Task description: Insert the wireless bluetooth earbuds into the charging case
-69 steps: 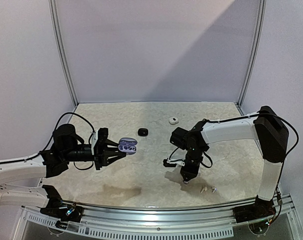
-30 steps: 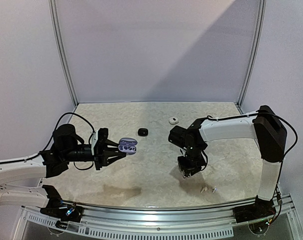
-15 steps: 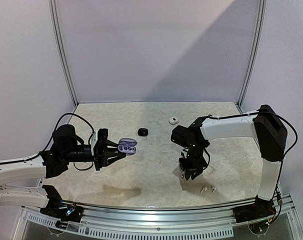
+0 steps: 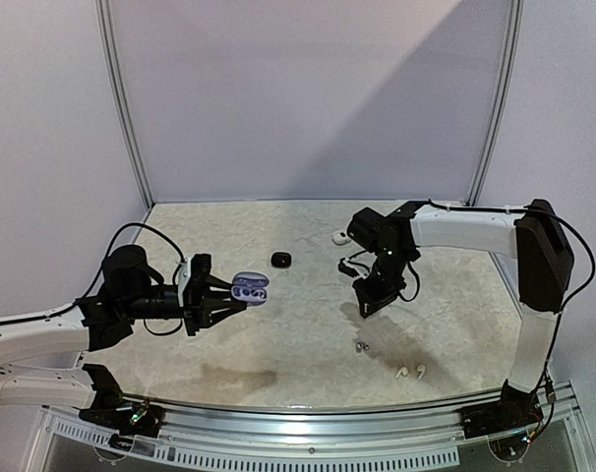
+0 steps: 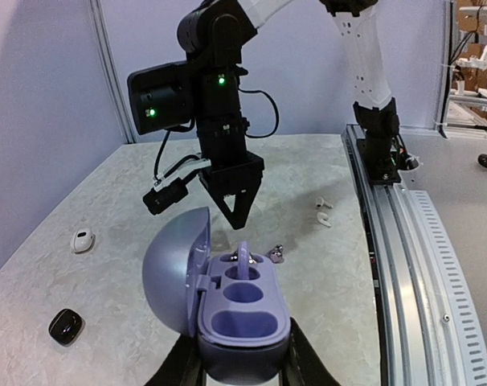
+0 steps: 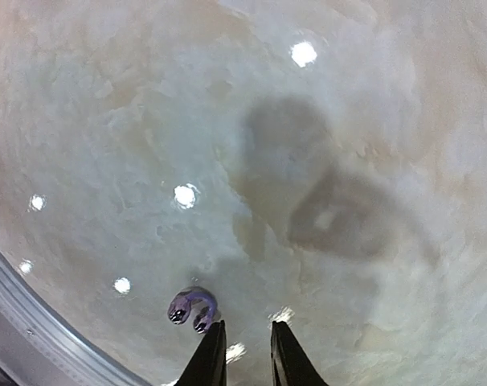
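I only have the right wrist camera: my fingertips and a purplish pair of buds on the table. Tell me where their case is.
Observer: The purple charging case is up off the table, held in the left gripper over the left side.
Operator: Confirm it's open.
Observer: It is. The left wrist view shows its lid swung aside and its hollows facing up.
Operator: Report any other buds near mine.
Observer: A white stemmed pair lies nearer the table's near edge, to the right of the purplish pair.
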You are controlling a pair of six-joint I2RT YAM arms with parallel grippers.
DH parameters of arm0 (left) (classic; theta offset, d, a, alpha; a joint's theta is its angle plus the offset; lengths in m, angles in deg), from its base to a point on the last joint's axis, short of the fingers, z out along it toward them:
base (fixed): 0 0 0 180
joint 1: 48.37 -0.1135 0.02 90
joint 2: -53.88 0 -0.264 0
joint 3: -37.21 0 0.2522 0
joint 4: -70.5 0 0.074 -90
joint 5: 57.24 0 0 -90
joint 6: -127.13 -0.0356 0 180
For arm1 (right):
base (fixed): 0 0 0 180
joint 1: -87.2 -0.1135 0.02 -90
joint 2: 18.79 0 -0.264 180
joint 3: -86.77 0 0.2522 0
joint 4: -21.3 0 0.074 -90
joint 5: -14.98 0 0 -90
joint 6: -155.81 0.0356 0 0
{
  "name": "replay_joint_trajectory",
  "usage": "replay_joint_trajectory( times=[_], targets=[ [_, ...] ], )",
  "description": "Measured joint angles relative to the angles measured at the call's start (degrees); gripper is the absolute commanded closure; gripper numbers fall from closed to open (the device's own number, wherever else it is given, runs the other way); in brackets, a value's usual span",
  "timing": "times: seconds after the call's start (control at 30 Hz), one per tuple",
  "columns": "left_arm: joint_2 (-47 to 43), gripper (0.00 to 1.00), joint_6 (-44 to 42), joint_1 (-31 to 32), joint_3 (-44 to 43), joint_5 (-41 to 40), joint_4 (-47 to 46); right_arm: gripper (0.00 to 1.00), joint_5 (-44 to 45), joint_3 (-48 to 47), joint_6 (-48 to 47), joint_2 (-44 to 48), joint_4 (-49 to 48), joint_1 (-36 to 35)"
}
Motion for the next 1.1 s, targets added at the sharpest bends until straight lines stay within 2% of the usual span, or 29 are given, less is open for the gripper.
replay_joint_trajectory(
  times=[0.1, 0.23, 0.43, 0.7, 1.1],
  targets=[
    [-0.7, 1.0, -0.3, 0.0, 0.0, 0.0, 1.0, 0.73, -0.1, 3.5, -12.4, 1.4, -5.0, 0.2],
    [-0.9, 1.0, -0.8, 0.1, 0.0, 0.0, 2.3, 0.72, -3.1, 8.5, -28.8, 3.7, -9.0, 0.0],
    [-0.9, 1.0, -1.5, 0.1, 0.0, 0.0, 3.1, 0.72, -5.7, 8.7, -41.3, 3.6, -12.1, 0.0],
    [-0.9, 1.0, -1.7, 0.1, 0.0, 0.0, 3.3, 0.72, -5.5, 10.8, -47.2, 2.4, -12.2, -0.5],
    [-0.9, 1.0, -1.7, 0.1, 0.0, 0.0, 3.3, 0.73, -5.0, 13.0, -48.0, 1.2, -12.1, -3.7]
  ],
)
